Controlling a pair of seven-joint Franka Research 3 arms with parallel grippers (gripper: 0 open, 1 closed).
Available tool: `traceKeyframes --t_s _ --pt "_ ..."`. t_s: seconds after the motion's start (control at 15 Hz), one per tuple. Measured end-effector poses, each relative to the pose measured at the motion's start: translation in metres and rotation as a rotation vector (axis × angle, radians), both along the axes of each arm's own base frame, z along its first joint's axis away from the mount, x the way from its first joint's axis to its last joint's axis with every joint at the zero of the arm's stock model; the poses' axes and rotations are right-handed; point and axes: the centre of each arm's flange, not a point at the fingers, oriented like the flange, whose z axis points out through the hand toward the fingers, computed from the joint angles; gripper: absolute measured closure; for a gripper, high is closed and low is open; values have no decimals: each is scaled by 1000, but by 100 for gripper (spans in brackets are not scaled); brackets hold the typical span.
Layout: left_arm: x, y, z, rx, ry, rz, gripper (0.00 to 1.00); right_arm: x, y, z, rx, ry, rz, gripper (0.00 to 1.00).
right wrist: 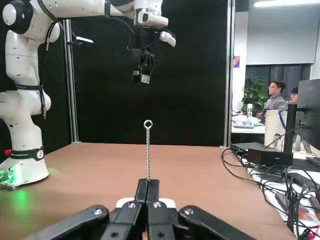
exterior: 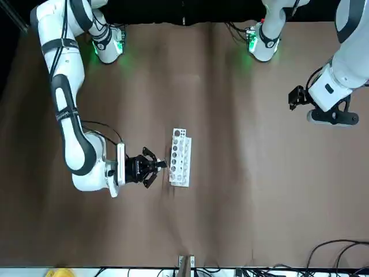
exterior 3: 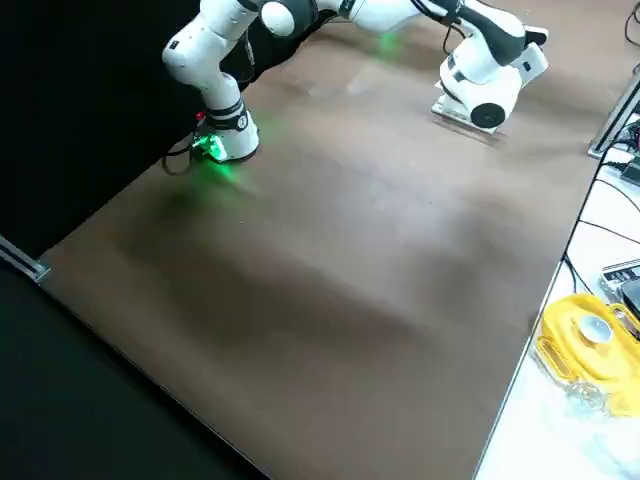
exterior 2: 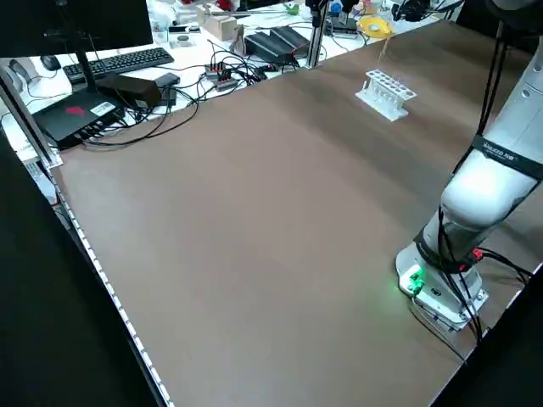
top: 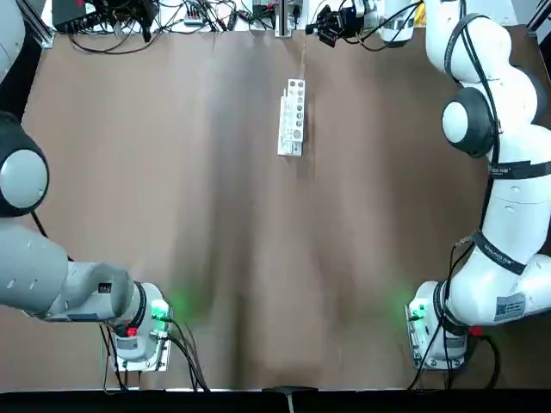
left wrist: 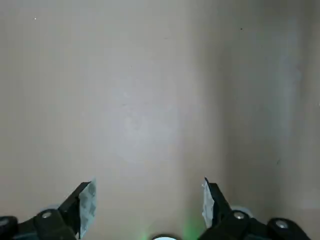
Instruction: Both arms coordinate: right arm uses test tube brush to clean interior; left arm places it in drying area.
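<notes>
The right arm [top: 516, 206] reaches to the table's far side; the left arm [exterior: 340, 75] holds its left gripper [left wrist: 150, 210] wide and unloaded over the tabletop, presumably waiting to take a tube. The right gripper [right wrist: 148, 189], near the white perforated rack [top: 295, 120], pinches the twisted-wire brush [right wrist: 148, 155], loop outward, perhaps leaving the bristles, hard to make out, free for scrubbing.

Rack [top: 295, 122] between the two arms, cables [top: 215, 15] beyond table [top: 207, 224]
</notes>
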Motion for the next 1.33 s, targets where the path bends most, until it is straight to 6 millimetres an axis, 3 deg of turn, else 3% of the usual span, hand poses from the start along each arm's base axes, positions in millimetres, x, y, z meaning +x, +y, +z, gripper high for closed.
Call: traceKeyframes --t_s 0.73,1.33 --pt "0 -2 0 0 -1 -4 0 -3 3 -5 -1 8 7 98" --pt "0 -3 0 -1 -3 -5 0 -8 6 -47 -1 -9 13 98"
